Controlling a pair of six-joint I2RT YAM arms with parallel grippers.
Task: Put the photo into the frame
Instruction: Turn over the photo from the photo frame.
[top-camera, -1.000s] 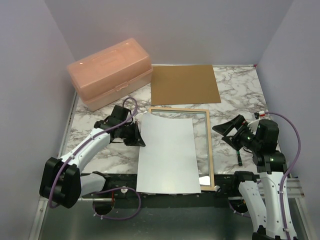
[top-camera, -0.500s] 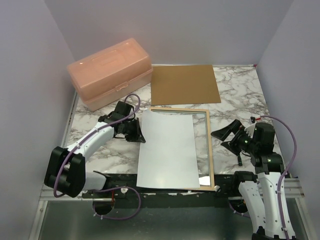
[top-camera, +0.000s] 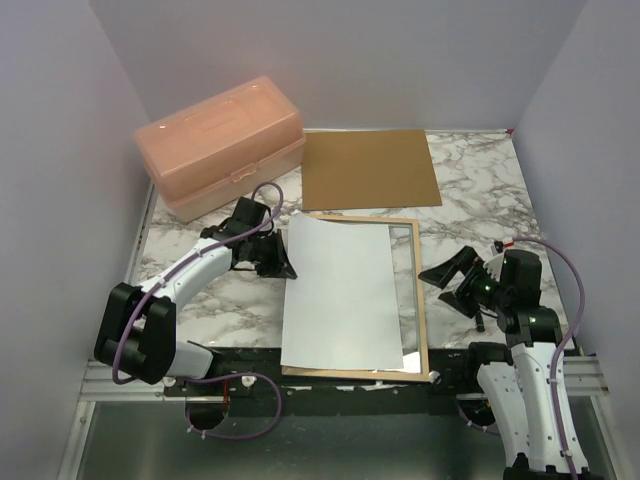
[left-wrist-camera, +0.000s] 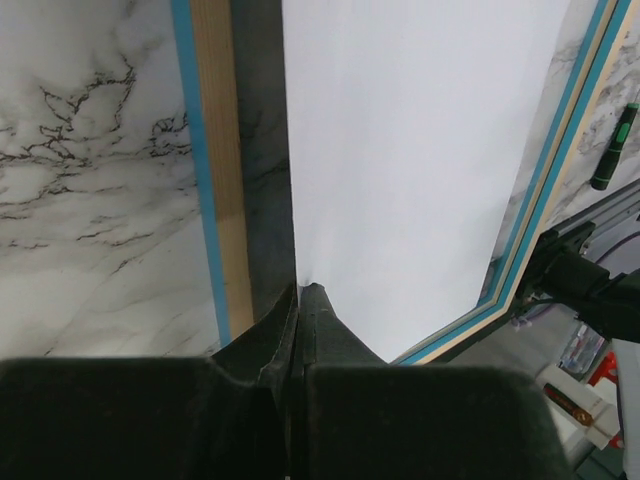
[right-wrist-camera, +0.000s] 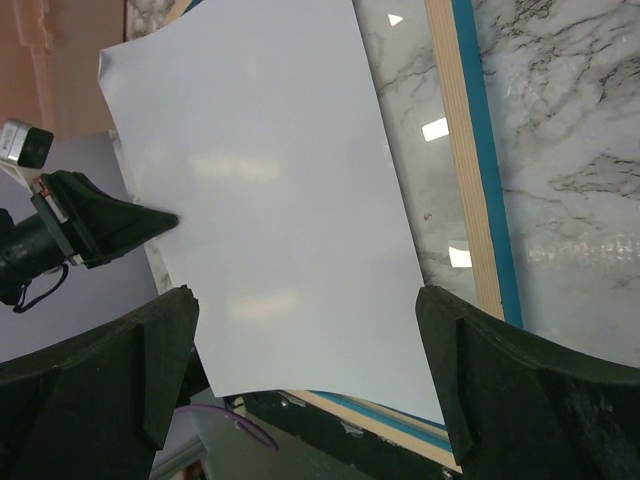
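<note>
One photo (top-camera: 340, 295), clenched by left gripper (top-camera: 288, 270), overlies the frame (top-camera: 421, 300); right gripper (top-camera: 452, 286) released.

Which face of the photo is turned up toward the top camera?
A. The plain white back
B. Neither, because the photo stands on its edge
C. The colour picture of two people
A: seen from above, the photo shows only a plain white surface as it lies over the frame.
</note>
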